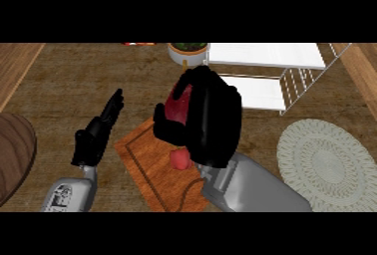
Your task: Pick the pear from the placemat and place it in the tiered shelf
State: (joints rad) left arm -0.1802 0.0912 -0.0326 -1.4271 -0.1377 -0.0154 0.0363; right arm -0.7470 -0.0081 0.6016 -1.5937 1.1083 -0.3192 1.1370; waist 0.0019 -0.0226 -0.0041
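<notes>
Now the right hand (210,119) is curled round the red pear (179,102), over the board (147,164) and near the shelf (258,94). The pear is probably light, firm, smooth-skinned and easily bruised, so its wide belly is the best hold. The left hand (95,137) rests, fingers straight.

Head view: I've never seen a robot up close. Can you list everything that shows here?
pear: one, dark red, held in the right hand over the board
red bit: one, just below that hand; not part of the pear, on the board
placemat: one, pale, round, at right
tiered shelf: one, white with wire sides, top right
cutting board: one, orange-brown, centre
potted plant: one, white pot, top centre
round wooden thing: one, dark brown, cut off at the left edge
counter: one, brown, under everything
left hand: one, black, fingers straight, left of the board
right hand: one, black, curled round the pear
</notes>
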